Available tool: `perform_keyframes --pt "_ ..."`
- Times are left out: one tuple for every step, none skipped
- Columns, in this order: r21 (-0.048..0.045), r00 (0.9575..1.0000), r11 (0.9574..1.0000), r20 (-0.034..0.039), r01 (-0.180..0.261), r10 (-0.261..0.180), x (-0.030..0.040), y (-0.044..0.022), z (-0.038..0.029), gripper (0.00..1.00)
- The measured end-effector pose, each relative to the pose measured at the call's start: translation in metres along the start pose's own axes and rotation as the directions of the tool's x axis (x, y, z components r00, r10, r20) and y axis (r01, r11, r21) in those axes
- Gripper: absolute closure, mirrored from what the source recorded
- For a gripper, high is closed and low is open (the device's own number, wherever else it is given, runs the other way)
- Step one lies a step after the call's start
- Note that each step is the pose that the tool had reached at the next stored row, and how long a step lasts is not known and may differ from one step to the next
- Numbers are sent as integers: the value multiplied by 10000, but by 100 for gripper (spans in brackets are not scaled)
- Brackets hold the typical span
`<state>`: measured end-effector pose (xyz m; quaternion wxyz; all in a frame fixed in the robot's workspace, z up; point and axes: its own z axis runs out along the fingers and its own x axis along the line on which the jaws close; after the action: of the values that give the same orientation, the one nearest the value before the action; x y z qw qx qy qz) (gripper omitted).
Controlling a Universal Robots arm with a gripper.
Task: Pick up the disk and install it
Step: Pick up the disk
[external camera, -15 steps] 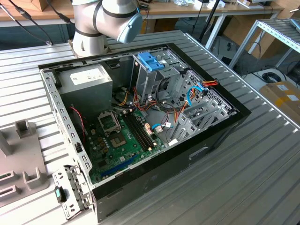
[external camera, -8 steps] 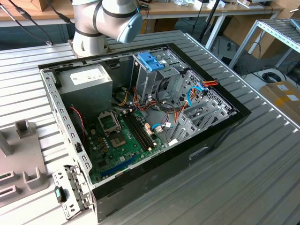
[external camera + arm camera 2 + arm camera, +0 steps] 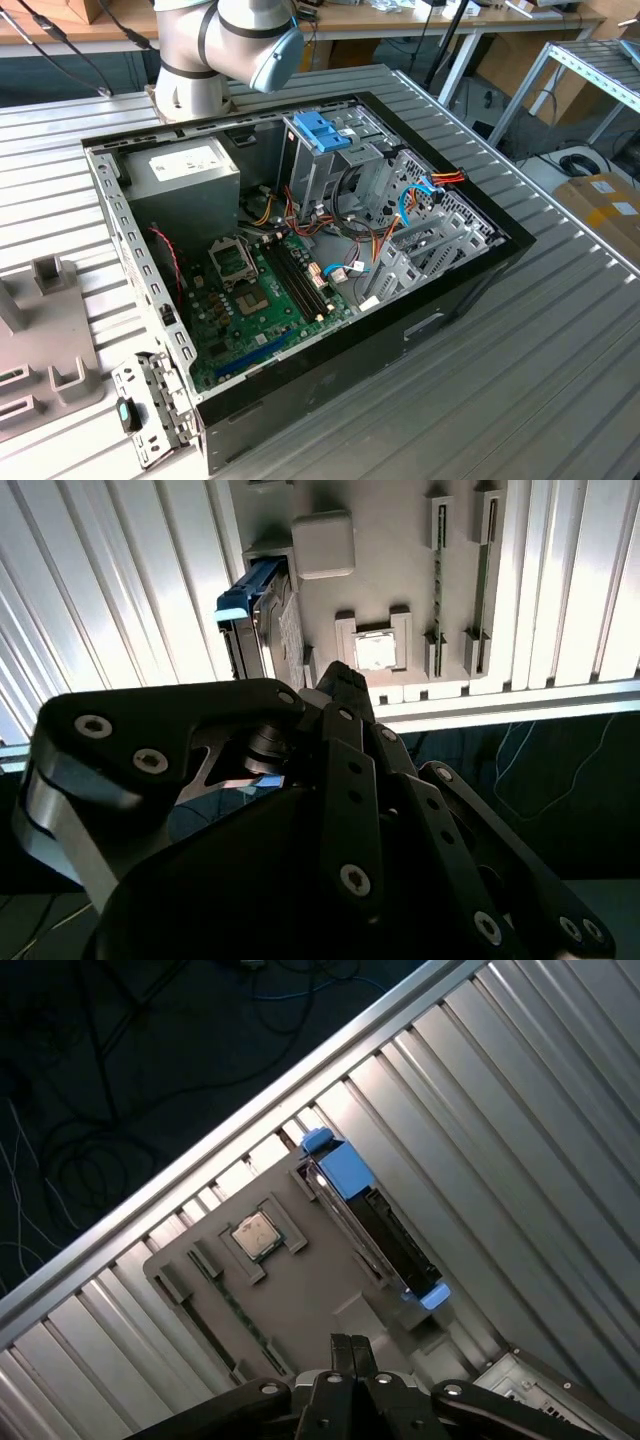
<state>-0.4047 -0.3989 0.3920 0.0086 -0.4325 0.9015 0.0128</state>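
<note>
The disk (image 3: 372, 1222) stands on its edge in a slot of a grey holder block (image 3: 300, 1295), its blue plastic frame showing at both ends. The second wrist view shows the same disk (image 3: 262, 620), silver with a white label, in the holder's slot. My gripper (image 3: 352, 1345) hangs above the holder, a little to one side of the disk and clear of it. Its two fingers (image 3: 340, 685) are pressed together with nothing between them.
An open computer case (image 3: 470, 290) lies on the slatted metal table, with a metal drive cage and blue latch (image 3: 322, 130) at its far end. The arm's base (image 3: 200, 60) stands behind it. The holder (image 3: 40, 330) sits at the exterior view's left; a processor chip (image 3: 255, 1232) rests in it.
</note>
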Motion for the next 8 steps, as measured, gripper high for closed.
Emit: perform_keyframes --pt "-1 10000 10000 0 45 -45 0 0 0 89" --pt "-2 10000 10000 -1 85 -85 0 0 0 89" --pt "-3 9999 9999 -2 128 -128 0 0 0 89" --pt "-4 9999 9999 -2 158 -158 0 0 0 89" --pt "-6 9998 9998 -2 188 -188 0 0 0 89" --pt "-9 9997 9997 0 240 -240 0 0 0 89" --pt "-10 9996 9996 0 279 -279 0 0 0 89" --pt "-12 9995 9995 -1 327 -327 0 0 0 89"
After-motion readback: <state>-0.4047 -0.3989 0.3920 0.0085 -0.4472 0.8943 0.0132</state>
